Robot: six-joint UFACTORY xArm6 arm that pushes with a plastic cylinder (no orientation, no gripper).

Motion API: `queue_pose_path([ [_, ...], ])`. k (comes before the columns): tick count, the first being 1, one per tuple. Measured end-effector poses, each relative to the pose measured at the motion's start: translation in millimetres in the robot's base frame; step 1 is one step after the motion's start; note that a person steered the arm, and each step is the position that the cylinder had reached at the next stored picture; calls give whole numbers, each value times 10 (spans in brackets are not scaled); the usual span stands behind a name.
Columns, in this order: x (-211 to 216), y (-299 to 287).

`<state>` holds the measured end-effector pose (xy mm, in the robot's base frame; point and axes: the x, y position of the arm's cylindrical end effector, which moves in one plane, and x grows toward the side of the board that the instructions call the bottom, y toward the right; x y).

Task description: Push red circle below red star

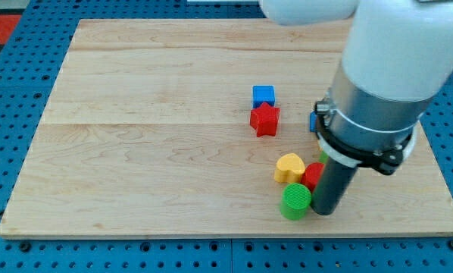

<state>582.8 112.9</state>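
Note:
The red star [265,119] lies right of the board's middle, with a blue cube [263,95] touching it from above. The red circle [313,176] is lower and to the right, partly hidden behind my rod. My tip [326,211] rests on the board just right of the green circle [295,201] and below the red circle, touching or nearly touching both. A yellow heart [290,167] sits left of the red circle, against it.
Another blue block [315,120] shows only partly behind the arm at the view's right. The wooden board [135,152] lies on a blue pegboard; its bottom edge is close below the green circle.

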Motion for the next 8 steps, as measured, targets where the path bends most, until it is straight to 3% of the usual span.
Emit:
queue_pose_path([
  [2, -16, -387],
  [5, -797, -330],
  [8, -516, -85],
])
